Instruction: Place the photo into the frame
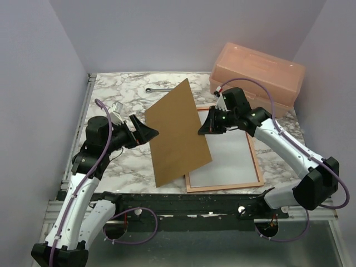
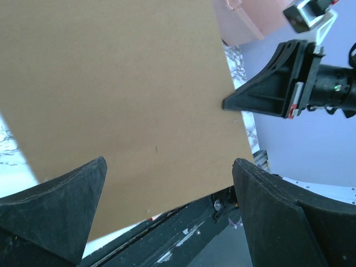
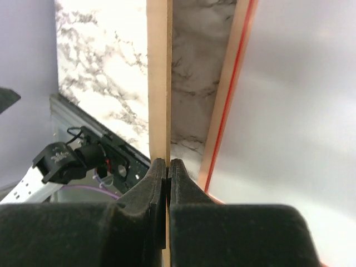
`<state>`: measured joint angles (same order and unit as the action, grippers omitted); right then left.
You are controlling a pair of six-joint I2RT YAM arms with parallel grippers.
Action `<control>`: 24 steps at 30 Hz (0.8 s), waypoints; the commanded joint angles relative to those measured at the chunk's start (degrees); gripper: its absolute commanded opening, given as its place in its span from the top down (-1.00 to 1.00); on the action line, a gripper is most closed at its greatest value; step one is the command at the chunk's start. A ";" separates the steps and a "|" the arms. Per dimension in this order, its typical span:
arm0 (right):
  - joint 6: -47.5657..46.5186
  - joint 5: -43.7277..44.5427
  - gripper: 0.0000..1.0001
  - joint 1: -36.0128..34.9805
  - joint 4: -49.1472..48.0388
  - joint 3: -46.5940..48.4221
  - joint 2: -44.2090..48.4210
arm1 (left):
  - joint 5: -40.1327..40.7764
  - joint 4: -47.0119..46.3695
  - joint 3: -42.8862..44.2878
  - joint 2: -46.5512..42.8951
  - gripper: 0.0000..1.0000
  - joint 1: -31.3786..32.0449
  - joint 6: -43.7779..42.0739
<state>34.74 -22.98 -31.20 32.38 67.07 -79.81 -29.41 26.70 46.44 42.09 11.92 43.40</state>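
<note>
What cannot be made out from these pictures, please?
- Top view: the brown board, tilted in the right gripper, hides part of the frame's left side.
- Top view: whether the pale sheet in the frame is print or glass cannot be told.
- Left wrist view: beyond the open left gripper, the board blocks most of the table.
- Right wrist view: the board shows edge-on; its faces are unseen.
</note>
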 commanded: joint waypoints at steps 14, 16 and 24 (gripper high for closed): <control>-6.25 22.64 0.99 -1.54 36.51 33.89 -6.01 | 10.35 9.22 6.87 5.90 -0.98 8.58 1.31; -6.13 24.60 0.99 -3.09 38.10 36.64 -7.67 | 11.00 9.34 7.05 6.48 -0.97 9.26 1.36; -4.62 28.17 0.97 -11.36 40.00 42.40 -13.81 | 11.94 9.53 7.18 7.81 -0.98 10.85 1.69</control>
<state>30.17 1.54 -38.79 69.34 106.52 -90.94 -19.51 35.77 51.90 49.65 22.13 44.51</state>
